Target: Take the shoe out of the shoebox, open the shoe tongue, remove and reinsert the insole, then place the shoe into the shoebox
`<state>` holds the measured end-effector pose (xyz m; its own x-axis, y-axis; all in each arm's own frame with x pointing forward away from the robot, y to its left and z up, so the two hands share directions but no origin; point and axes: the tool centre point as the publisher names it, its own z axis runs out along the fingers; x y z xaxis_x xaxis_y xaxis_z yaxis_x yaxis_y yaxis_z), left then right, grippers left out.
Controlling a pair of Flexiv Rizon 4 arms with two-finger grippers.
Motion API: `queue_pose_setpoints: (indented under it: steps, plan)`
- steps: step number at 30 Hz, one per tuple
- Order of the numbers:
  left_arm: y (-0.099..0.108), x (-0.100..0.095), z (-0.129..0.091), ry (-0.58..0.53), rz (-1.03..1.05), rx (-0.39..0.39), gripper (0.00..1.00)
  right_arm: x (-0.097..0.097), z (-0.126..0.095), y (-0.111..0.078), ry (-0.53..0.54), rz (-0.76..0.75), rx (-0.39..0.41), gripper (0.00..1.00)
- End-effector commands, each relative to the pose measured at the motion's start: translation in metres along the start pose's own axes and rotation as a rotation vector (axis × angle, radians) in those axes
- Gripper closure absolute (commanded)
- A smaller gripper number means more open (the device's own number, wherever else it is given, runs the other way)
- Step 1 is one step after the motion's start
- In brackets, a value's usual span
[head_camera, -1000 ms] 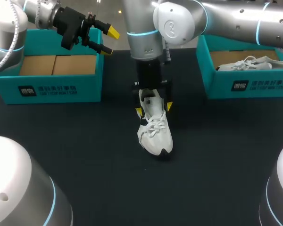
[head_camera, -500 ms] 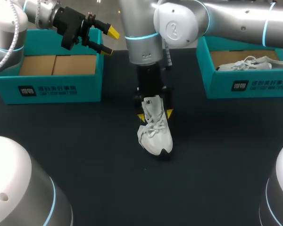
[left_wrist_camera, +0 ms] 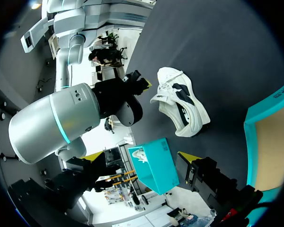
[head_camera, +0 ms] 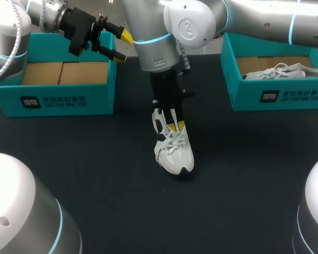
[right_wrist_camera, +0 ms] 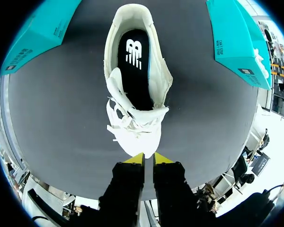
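Desk: dark, matte top; carries three items.
White shoe: mid-desk, upright on its sole, black insole showing; between the two boxes, apart from both.
Left shoebox: teal, open, brown card inside; far left.
Right shoebox: teal, open; far right.

Seen from the head view, the shoe lies near the middle of the table, toe toward six o'clock and heel toward twelve. The left shoebox stands at ten o'clock from it, well apart. The right shoebox stands at two o'clock, with a second shoe lying in it. The right gripper is over the shoe's twelve o'clock half. The left gripper hangs by the left shoebox's two o'clock corner.
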<state>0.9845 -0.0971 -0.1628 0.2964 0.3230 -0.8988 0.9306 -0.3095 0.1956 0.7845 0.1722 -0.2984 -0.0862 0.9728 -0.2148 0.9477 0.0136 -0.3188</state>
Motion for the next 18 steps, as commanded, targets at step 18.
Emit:
queue_pose_setpoints:
  steps: [18]
  plan:
    - [0.000,0.000,0.000,0.001,0.001,0.002,0.00,-0.008,-0.007,0.051,0.004,0.014,-0.102,1.00]
